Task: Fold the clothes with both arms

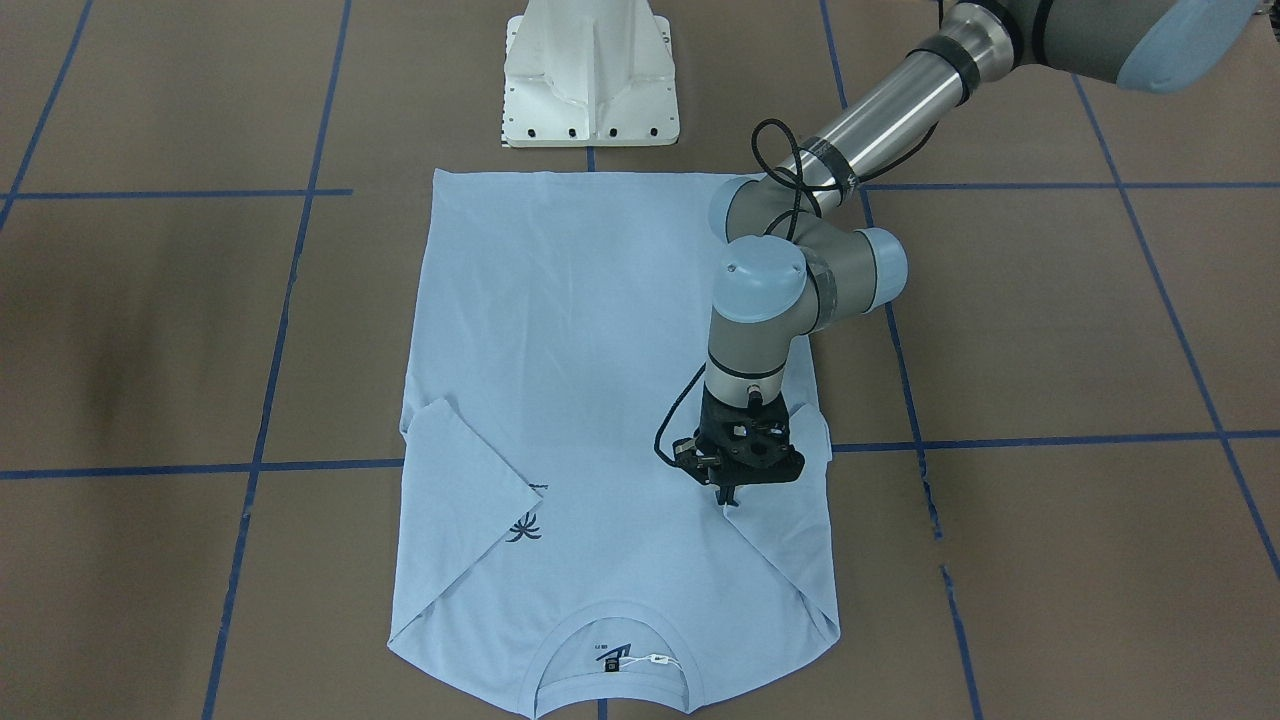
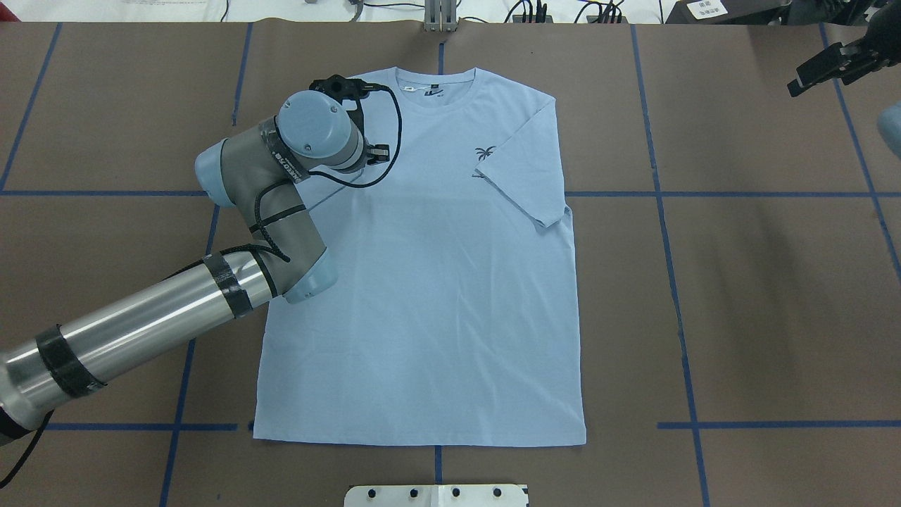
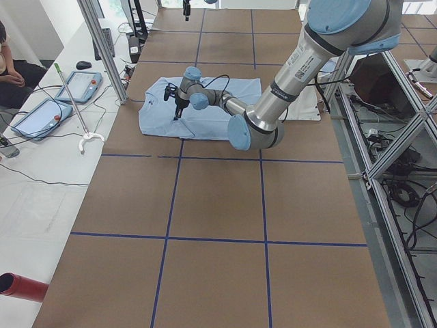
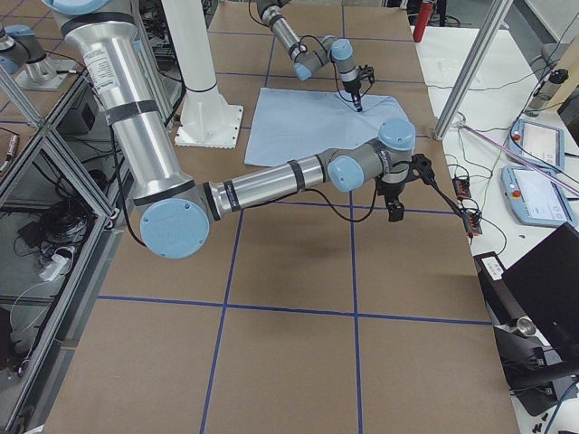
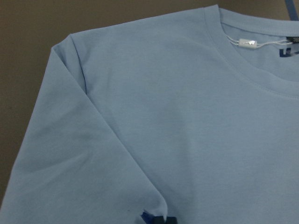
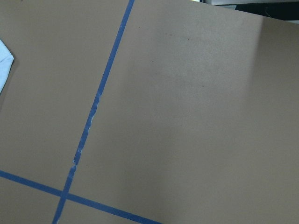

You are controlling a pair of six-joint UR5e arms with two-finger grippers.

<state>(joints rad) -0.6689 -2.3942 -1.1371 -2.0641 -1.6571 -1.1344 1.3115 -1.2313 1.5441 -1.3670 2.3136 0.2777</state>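
Observation:
The light blue T-shirt (image 1: 600, 350) lies flat on the brown table, collar away from the robot, and also shows in the overhead view (image 2: 436, 282). Both short sleeves are folded in over the body. The right-side sleeve partly covers the palm-tree print (image 1: 523, 527). My left gripper (image 1: 728, 497) points down at a slant over the other folded sleeve, near the chest. In the left wrist view its tips (image 5: 158, 219) are together at that sleeve's corner. My right gripper (image 2: 802, 81) hovers over bare table far off to the right of the shirt; it is open.
The white pedestal base (image 1: 590, 75) stands just behind the shirt's hem. Blue tape lines (image 6: 93, 116) cross the table. A side bench with tablets (image 3: 41, 116) and metal frame posts (image 3: 102, 48) lie beyond the collar end. An operator (image 3: 10, 65) sits there.

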